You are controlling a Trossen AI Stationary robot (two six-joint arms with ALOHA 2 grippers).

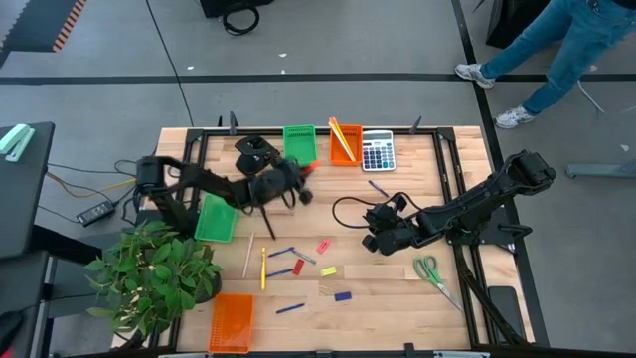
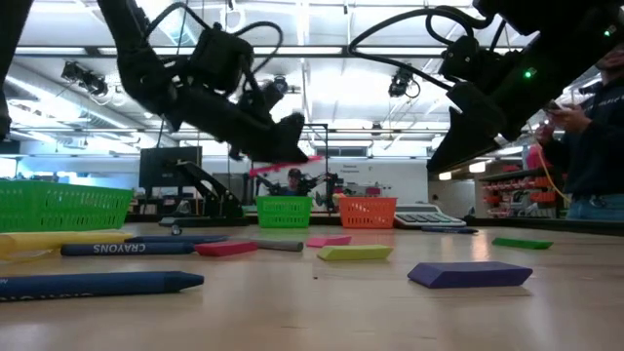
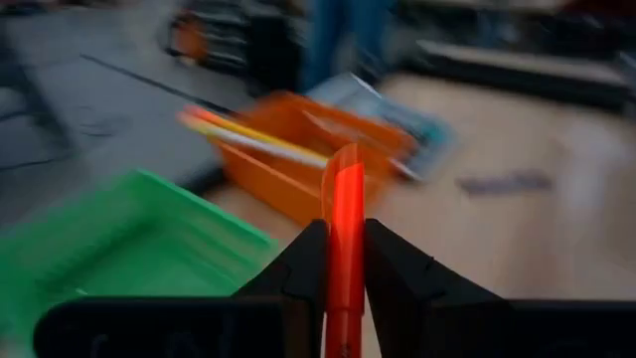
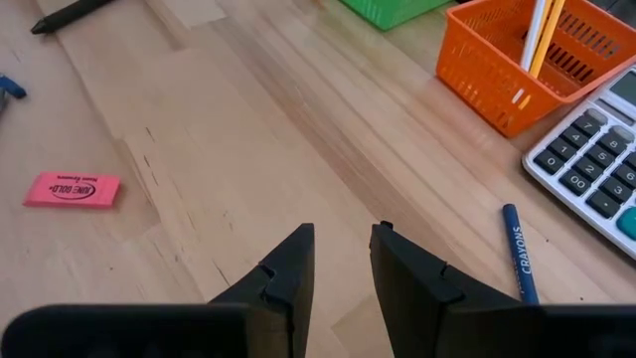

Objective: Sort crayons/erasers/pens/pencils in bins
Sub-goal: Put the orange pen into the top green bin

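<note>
The left hand (image 3: 345,273) is gripping a red-orange crayon (image 3: 345,214) between its two dark fingers, w/ the crayon sticking forward past the fingertips along the hand's own line. From above, this hand (image 1: 298,191) is hanging over the back-left part of the bench (image 1: 397,288), just in front of the green bin (image 1: 299,142) at the far edge and a little left of the orange bin (image 1: 344,145), which is already holding pencils (image 1: 338,131). In the wrist view the crayon's tip is pointing toward that orange bin (image 3: 298,164), w/ green mesh (image 3: 119,234) nearer and to one side, so the drop looks to depend on which far bin the hand is lining up with; the green one seems nearer. The right hand (image 4: 341,261) is waiting over mid-bench, fingers slightly apart, grasping nothing, near a pink eraser (image 4: 72,189) and a blue crayon (image 4: 518,261).
</note>
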